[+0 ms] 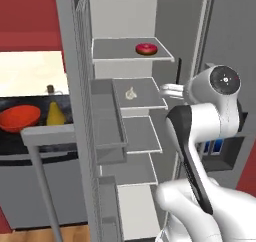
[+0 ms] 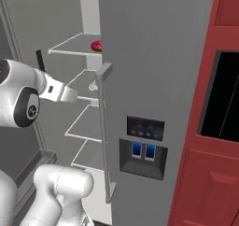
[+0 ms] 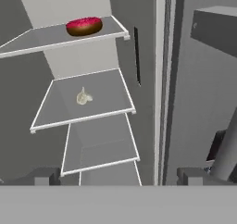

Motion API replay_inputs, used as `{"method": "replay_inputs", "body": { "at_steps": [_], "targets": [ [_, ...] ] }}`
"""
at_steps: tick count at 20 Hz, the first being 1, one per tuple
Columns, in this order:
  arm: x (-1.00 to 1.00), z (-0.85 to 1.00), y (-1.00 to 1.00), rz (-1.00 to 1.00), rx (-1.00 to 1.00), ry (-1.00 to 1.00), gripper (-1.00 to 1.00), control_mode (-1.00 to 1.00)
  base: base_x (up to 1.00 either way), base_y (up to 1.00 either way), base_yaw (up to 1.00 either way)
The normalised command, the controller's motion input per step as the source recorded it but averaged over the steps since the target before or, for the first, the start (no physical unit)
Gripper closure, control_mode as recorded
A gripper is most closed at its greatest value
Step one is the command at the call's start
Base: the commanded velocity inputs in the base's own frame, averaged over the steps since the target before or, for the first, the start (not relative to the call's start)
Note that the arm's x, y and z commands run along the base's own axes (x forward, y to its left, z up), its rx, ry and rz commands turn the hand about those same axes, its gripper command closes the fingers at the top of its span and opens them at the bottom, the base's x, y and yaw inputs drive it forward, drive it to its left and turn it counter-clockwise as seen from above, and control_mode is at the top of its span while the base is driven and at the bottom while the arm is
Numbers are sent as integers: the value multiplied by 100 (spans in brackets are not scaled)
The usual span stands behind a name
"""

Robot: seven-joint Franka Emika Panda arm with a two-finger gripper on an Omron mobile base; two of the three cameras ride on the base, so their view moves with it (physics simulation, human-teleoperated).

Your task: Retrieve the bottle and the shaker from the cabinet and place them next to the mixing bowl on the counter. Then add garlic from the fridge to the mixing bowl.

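The fridge (image 1: 75, 86) stands with its left door swung open. The garlic (image 3: 83, 96), a small whitish bulb, lies on the second shelf (image 3: 111, 91); it is also seen as the garlic (image 1: 131, 93) and the garlic (image 2: 93, 85). My gripper (image 3: 118, 176) is open and empty, just outside the shelves at garlic height, to the right of the bulb and apart from it. On the black counter (image 1: 10, 140) to the left, the red-orange mixing bowl (image 1: 19, 117) sits beside the yellow bottle (image 1: 55, 114). A red wall cabinet (image 1: 27, 16) hangs above them. The shaker is at the back of the counter.
A pink-iced doughnut (image 3: 84, 26) sits on the shelf above the garlic. The open door's bins (image 1: 107, 131) and its bar handle (image 1: 45, 186) stand to the left of the shelves. The shut right fridge door (image 2: 154, 57) with a dispenser (image 2: 142, 150) flanks my hand closely.
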Motion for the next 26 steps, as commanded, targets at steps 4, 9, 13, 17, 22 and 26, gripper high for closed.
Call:
{"method": "replay_inputs", "body": {
  "at_steps": [4,9,13,17,22,26],
  "targets": [
    [0,0,0,0,0,0,-100,100,13,2,-38],
    [0,0,0,0,0,0,-100,100,1,3,-16],
    [0,0,0,0,0,0,-100,100,0,0,0],
    [0,0,0,0,0,0,-100,100,0,0,0],
    [0,0,0,0,0,0,-100,-100,0,0,0],
    [32,5,4,2,0,19,-100,-100,0,0,0]
  ]
}}
